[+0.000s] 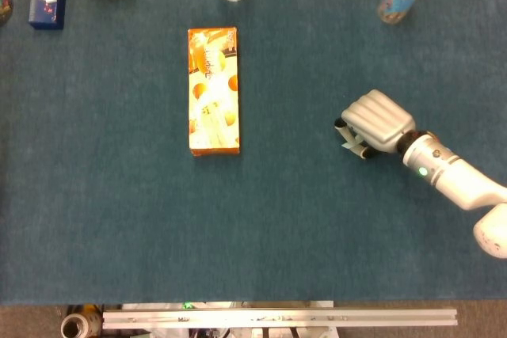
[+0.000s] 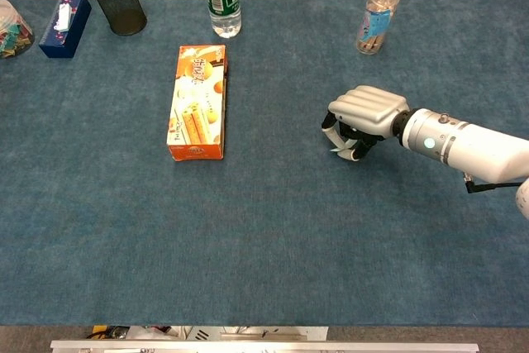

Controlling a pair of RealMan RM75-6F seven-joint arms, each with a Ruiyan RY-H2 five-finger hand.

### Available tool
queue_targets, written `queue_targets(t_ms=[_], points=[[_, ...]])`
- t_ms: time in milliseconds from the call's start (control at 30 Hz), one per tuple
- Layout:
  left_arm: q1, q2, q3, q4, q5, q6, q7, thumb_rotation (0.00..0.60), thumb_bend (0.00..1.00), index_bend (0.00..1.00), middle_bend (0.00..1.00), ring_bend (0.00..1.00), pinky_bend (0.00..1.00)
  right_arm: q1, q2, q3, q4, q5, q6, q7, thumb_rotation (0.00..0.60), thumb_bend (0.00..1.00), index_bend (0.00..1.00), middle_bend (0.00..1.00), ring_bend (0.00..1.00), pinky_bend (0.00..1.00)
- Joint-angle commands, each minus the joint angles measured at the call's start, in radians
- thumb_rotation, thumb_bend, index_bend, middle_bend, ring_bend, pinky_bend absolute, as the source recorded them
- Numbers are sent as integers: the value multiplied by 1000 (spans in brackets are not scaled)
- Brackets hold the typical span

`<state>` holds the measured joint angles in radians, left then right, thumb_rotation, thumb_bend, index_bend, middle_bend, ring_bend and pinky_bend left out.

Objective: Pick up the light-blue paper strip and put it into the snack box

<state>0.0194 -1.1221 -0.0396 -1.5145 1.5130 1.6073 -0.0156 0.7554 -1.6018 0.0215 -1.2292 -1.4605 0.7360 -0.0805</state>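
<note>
At three o'clock from the snack box (image 2: 197,103), right robot hand (image 2: 361,121) curls over the paper strip (image 2: 340,150); grip unconfirmed. Lift, transfer, insertion outstanding.

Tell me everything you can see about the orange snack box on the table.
The snack box is a long orange carton, apparently cardboard, printed with cream panels and snack pictures. It lies flat on the blue table cloth, its long side running away from the robot, left of centre. Nothing touches it; whether it is open I cannot tell.
</note>
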Motion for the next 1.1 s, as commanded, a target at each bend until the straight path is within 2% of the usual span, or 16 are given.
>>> queue_targets(t_ms=[33, 333, 633, 1100], points=[[0, 1, -1, 0, 0, 0, 0, 600, 264, 170, 246, 212, 141, 3, 7, 13, -16, 3, 13, 27, 600, 271, 697, 1000, 1000, 1000], [-2, 3, -1, -5, 1, -3, 7, 600, 264, 170, 246, 212, 141, 44, 46, 87, -101, -18, 71, 108, 600, 272, 697, 1000, 1000, 1000], [2, 6, 0, -17, 5, 4, 18, 600, 264, 170, 246, 212, 141, 106, 22, 138, -146, -30, 79, 177, 600, 273, 697, 1000, 1000, 1000], [18, 18, 3, -39, -1, 19, 24, 600, 265, 170, 246, 212, 141, 216, -133, 180, -25, -45, 63, 357, 600, 276, 697, 1000, 1000, 1000]])
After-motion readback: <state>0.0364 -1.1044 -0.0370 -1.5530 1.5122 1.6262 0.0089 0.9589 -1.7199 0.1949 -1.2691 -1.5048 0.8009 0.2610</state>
